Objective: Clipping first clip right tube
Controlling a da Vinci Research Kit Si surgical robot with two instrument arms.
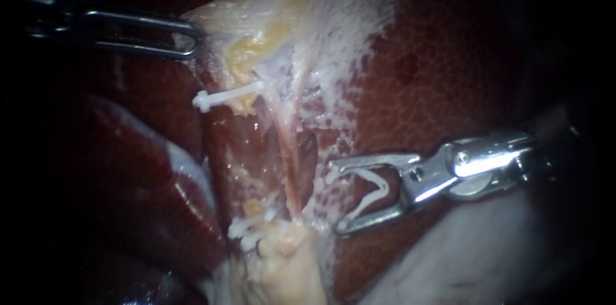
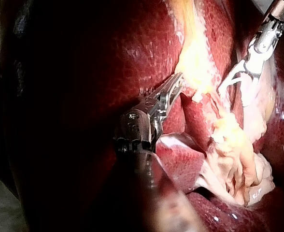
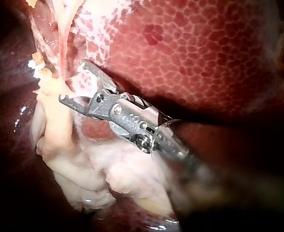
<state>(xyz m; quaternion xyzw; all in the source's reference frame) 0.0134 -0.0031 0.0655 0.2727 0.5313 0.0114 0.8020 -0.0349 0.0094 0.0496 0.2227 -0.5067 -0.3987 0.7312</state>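
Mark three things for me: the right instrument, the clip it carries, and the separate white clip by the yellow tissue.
right instrument (image 1: 335, 197): endoscope view, midway between its jaw tips.
loaded clip (image 1: 371, 201): endoscope view, on its lower arm.
placed clip (image 1: 228, 94): endoscope view, middle of its white bar.

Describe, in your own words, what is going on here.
The left instrument grips the pale tissue up top. The right instrument carries an open white clip between its jaws, beside the thin tube but not yet around it. A second clip already sits on tissue higher up.
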